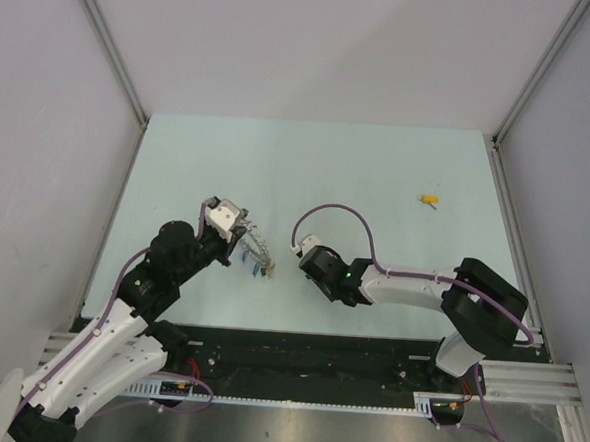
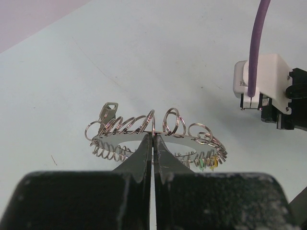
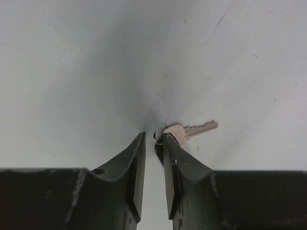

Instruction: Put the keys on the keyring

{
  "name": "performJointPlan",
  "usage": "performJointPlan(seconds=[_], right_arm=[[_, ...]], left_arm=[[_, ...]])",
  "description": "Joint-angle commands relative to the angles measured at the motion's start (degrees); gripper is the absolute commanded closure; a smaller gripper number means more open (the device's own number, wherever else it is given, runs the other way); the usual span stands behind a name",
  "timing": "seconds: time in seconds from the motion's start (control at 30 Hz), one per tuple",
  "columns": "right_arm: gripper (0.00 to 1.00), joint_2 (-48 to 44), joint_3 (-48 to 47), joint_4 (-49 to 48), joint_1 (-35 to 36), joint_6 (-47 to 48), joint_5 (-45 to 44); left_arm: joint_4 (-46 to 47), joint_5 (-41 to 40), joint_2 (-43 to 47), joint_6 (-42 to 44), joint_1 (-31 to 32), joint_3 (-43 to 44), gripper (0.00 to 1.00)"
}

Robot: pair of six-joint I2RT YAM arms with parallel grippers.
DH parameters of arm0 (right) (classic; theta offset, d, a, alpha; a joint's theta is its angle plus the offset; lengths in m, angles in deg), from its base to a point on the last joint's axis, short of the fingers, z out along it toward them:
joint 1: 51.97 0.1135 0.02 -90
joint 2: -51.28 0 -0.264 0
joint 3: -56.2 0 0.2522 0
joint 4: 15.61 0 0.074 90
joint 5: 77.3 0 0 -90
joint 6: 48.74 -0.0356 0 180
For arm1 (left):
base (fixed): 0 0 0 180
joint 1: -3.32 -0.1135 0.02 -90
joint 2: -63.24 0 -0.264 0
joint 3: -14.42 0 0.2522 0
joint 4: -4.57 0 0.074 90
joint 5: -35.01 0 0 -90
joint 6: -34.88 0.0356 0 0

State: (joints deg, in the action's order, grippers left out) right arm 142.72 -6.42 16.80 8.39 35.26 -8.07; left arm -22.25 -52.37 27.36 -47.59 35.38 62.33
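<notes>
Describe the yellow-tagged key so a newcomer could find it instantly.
Seen from above, go to the pale table's far right part, beyond the right arm. One tiny key lies alone there. It has a yellow tag, and its far-right spot sets it apart from the crowded keyring at the left hand and the brassy key by the right hand.

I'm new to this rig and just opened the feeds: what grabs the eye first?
The large silver ring bristling with wire loops and keys, clamped in the shut left pincer left of centre. Next, a small pale metal key lying beside the right pincer's narrowly parted tips, and a lone yellow-tagged key far right.
</notes>
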Motion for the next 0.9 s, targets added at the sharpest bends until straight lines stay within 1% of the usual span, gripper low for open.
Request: performJointPlan(seconds=[0.0, 0.43, 0.77, 0.87], right_arm=[[0.75, 1.9, -3.2, 1.3, 1.2, -1.5, -5.2], [0.8, 6.6, -6.2, 3.1, 3.4, -0.6, -9.4], [0.8, 9.0, -7.5, 4.0, 3.6, -0.3, -11.9], [0.85, 9.6, -7.7, 4.1, 3.7, -0.4, -12.4]], left_arm=[[4.1, -0.9, 0.8, -0.3, -0.5, 0.5, 1.0], [4.2, -0.2, 0.7, -0.3, -0.5, 0.5, 1.0], [3.9, 0.4, 0.5, -0.3, -0.5, 0.5, 1.0], [3.9, 0.5, 0.4, -0.3, -0.5, 0.6, 1.0]])
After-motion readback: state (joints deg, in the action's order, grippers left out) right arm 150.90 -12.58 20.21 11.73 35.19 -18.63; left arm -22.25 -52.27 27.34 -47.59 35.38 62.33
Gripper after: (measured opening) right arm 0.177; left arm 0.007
